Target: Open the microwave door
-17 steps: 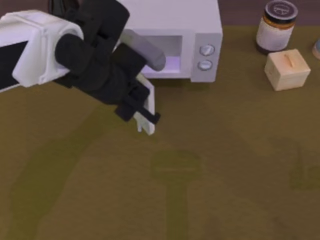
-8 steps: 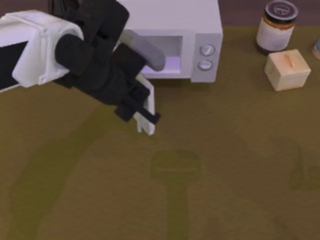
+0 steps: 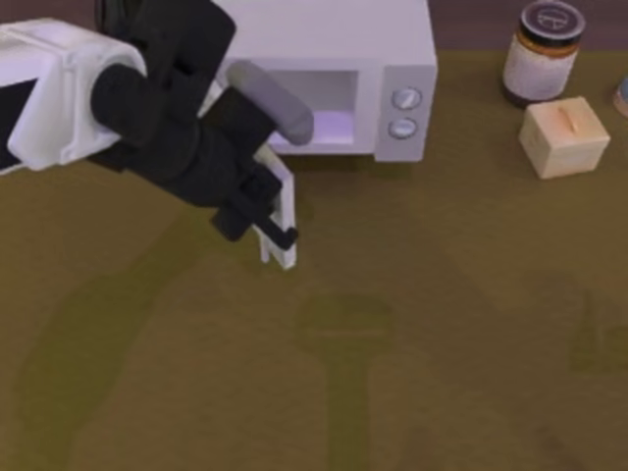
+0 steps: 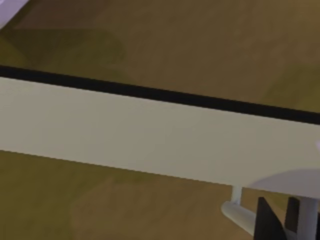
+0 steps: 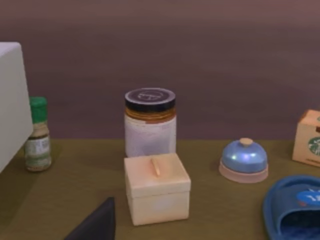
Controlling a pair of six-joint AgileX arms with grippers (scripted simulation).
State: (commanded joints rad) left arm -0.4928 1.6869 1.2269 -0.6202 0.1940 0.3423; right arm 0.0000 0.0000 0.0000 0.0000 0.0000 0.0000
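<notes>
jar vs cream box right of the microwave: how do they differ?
The jar is a tall cylinder with a dark lid and white label; the cream box is a squat cube with a small handle on top. The jar stands farther back, the cream box in front. Both sit upright on the table.

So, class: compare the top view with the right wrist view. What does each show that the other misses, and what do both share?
Only the top view shows the left pincer at the white microwave door, swung open from the large white microwave. Only the right wrist view shows the green-capped spice bottle, blue dome bell and blue slipper. Both show the dark-lidded jar and cream cube box.
</notes>
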